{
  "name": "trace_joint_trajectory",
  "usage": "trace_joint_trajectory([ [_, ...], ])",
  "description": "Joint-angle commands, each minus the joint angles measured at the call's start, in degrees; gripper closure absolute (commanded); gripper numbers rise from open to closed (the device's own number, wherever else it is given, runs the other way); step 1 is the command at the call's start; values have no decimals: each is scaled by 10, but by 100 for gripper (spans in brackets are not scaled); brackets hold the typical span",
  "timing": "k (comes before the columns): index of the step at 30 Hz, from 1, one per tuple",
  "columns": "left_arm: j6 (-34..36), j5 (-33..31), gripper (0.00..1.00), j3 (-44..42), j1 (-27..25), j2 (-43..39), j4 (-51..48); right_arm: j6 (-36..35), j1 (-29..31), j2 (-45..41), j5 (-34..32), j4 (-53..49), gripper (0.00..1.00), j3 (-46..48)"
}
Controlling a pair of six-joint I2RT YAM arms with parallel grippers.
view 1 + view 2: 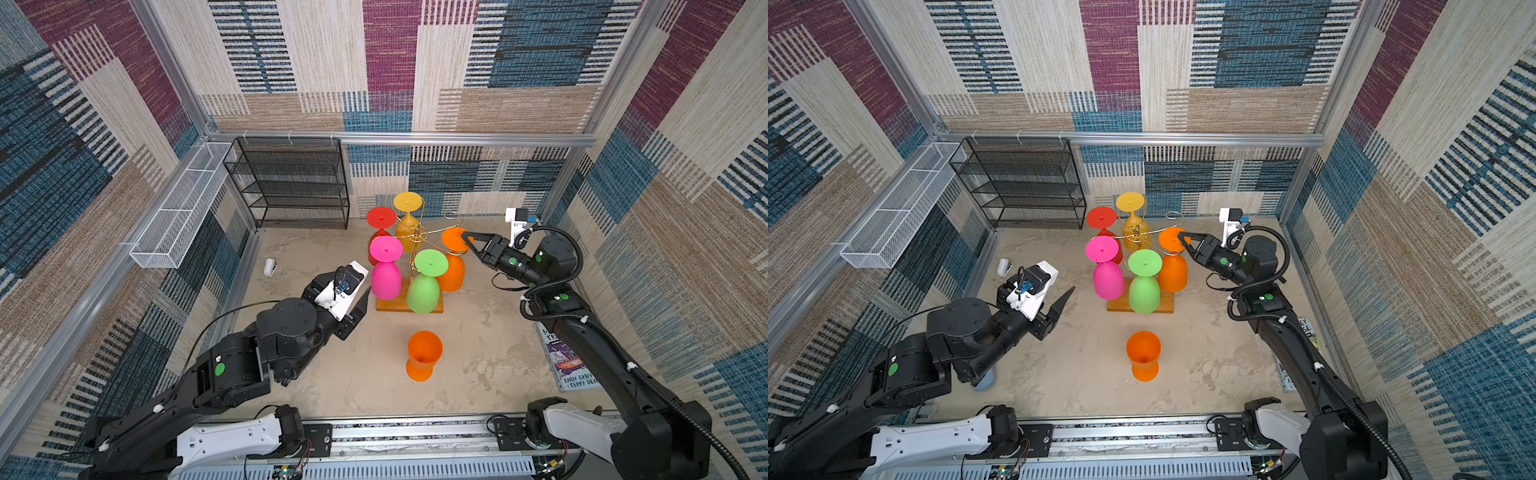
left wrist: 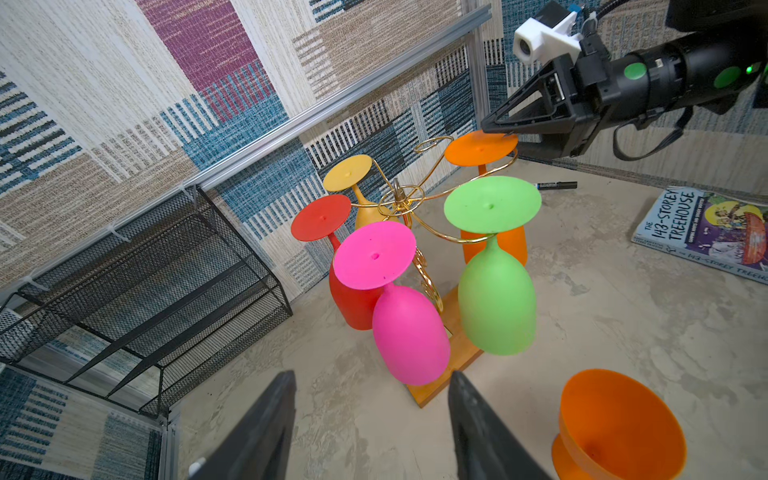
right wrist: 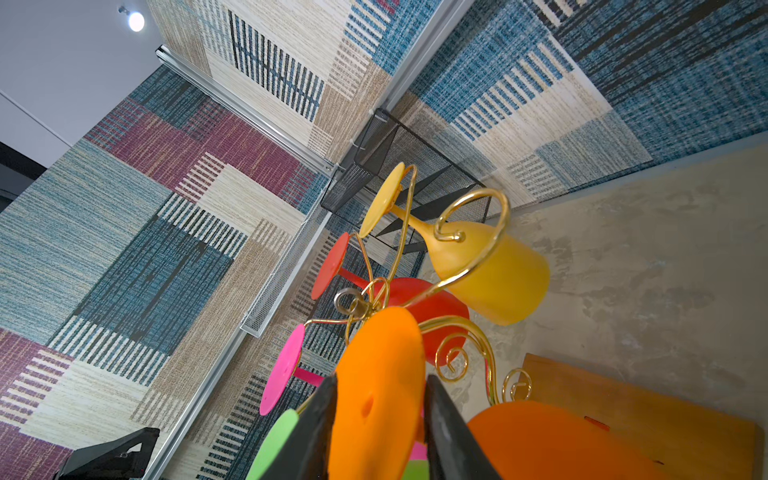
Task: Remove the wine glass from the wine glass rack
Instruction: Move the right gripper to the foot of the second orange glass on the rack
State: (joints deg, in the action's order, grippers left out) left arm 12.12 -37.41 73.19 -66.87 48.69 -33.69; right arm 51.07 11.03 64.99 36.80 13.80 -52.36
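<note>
Currently wine glass rack (image 1: 392, 305) holds five inverted glasses (image 1: 422, 293).

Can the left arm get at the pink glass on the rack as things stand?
Probably yes: the left claw is open, aimed at the pink glass, with only bare tabletop between; the right claw is at the hanging orange glass.

You have a thin gold wire rack (image 2: 399, 194), plastic wine glasses (image 1: 423, 293) red, yellow, pink, green, orange; walls (image 1: 390, 62) seemingly woven blue-maroon-beige patchwork.
</note>
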Motion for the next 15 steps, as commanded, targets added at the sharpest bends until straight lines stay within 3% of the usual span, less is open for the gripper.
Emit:
trace_joint_trajectory([
  [1,-11,6,39,-2,2,1,13,-7,1,-4,-11,9,64,-7],
  [15,-18,17,39,-4,8,1,7,-17,2,0,-8,-13,69,-16],
])
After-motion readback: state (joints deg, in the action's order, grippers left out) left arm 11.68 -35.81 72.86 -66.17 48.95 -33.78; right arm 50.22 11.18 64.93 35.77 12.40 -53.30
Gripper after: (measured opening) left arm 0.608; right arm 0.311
